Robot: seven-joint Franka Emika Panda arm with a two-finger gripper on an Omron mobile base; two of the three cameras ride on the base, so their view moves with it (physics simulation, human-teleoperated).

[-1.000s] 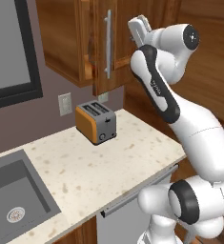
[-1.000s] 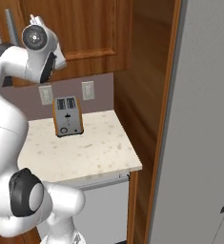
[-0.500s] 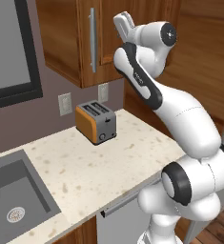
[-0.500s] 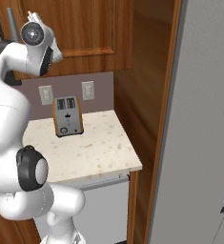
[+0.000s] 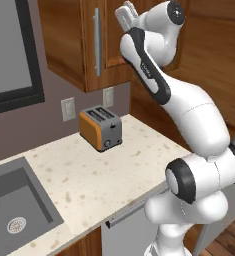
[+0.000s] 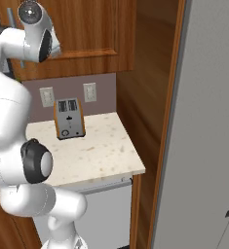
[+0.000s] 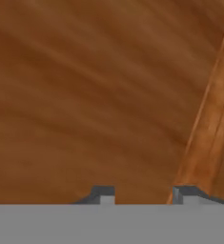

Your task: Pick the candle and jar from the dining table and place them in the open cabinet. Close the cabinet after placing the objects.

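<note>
Sink (image 5: 14, 212) fills the lower left of the left base view, sunk into the speckled counter (image 5: 104, 175). Right of it, mid-frame, stands the orange toaster (image 5: 101, 128) below two wall outlets (image 5: 68, 108). Along the top of that view runs the cabinet (image 5: 79, 45), reddish-brown wood, its door apparently shut or very nearly so, with the long silver bar handle (image 5: 96, 41) running down it. Just right of the handle, at the top centre, the gripper (image 5: 125, 12) is raised against the cabinet front.

In the hand view the door's wood grain sits very close, with a frame edge slanting down the right side. The two finger tips (image 7: 103, 193) stand apart with nothing between them, so the gripper is unclenched and empty, though only partly spread. No candle or jar is visible on the counter, and the cabinet's inside cannot be seen, so I cannot tell where they are; judging by the closed-looking door, they are probably inside.

The step in hand looks like finishing the door closure. To do it well, push flat and square on the panel, near the handle side rather than the hinge side, until the door seats flush against the frame. Keep the fingers off the handle, and avoid pressing at an angle that slides along the wood.
</note>
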